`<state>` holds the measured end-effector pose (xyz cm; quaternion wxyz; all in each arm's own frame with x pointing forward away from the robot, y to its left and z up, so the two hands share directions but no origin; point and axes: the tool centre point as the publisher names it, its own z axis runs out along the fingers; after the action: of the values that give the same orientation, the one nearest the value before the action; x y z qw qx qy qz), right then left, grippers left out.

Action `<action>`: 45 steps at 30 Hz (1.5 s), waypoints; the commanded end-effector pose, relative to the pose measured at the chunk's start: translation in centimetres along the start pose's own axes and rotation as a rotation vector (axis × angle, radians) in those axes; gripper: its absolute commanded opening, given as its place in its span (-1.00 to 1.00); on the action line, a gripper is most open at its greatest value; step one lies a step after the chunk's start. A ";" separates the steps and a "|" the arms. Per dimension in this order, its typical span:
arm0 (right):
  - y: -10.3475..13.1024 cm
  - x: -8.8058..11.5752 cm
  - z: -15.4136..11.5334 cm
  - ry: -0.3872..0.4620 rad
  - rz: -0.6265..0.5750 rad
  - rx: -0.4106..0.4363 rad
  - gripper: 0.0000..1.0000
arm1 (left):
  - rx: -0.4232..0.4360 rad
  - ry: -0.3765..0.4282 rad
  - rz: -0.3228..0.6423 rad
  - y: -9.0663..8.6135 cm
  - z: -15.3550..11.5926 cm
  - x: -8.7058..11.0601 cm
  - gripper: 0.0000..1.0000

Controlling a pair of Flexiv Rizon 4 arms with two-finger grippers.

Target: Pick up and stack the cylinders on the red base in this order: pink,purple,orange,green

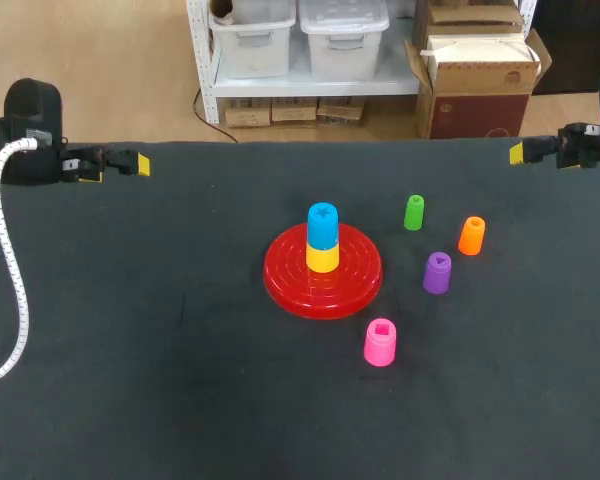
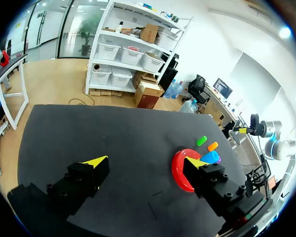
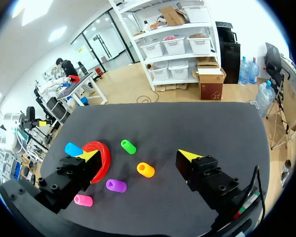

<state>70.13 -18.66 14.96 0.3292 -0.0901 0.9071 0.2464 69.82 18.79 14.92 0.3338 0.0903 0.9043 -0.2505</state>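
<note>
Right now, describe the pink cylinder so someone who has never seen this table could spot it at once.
Find the round red base on the black table. Just off its rim, toward the robot and slightly right, stands the pink cylinder. It is the only pink piece, with a square recess on top.

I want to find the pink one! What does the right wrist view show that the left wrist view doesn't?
Only the right wrist view shows the pink cylinder, lying near the purple cylinder, plus the open right fingers. Only the left wrist view shows the open left fingers. Both show the red base, the blue cylinder, the green cylinder and the orange cylinder.
</note>
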 end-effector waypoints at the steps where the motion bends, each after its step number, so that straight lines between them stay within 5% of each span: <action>1: 0.1 0.0 0.0 -0.001 0.001 0.004 1.00 | -0.011 0.007 -0.001 -0.2 0.1 -0.1 1.00; 31: 0.1 0.0 0.0 -0.001 0.001 0.004 1.00 | -0.011 0.007 -0.001 -0.2 0.1 -0.1 1.00; 34: 0.1 0.0 0.0 -0.001 0.001 0.004 1.00 | 0.112 -0.082 0.169 2.1 -0.5 -1.1 1.00; 38: 0.1 0.0 0.0 -0.001 0.001 0.004 1.00 | 0.363 0.004 0.432 2.7 -2.3 -1.6 1.00; 45: 0.1 0.0 0.0 -0.001 0.001 0.004 1.00 | 0.573 0.169 0.819 2.9 -3.1 -0.7 1.00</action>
<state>70.13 -18.66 14.96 0.3292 -0.0901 0.9071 0.2464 70.31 21.78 16.22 0.3542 0.2535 0.8686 -0.2364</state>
